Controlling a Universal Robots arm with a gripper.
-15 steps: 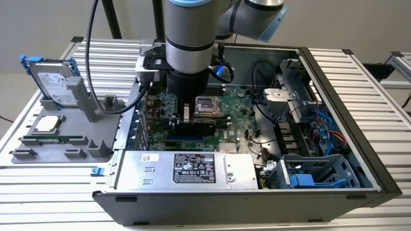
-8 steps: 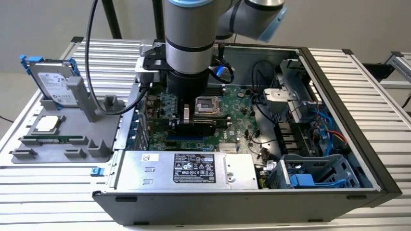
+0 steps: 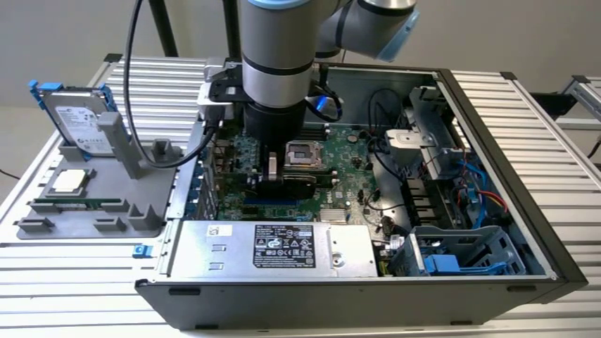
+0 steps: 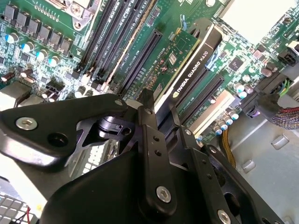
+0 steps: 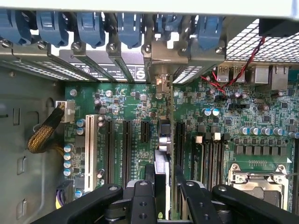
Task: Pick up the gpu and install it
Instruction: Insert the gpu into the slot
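The gpu stands on edge inside the open computer case, low over the green motherboard. My gripper is shut on it from above. In the second wrist view the gpu shows its black shroud and green board running away from the gripper, along a long black slot. The first wrist view looks down the card's thin top edge between my fingers. Its silver bracket meets the rear slot openings. I cannot tell whether its connector is fully in the slot.
A silver power supply fills the case's near side, and a drive cage with cables stands on the exterior view's right. The CPU socket lies beside the card. Outside, a grey fixture carries a hard drive.
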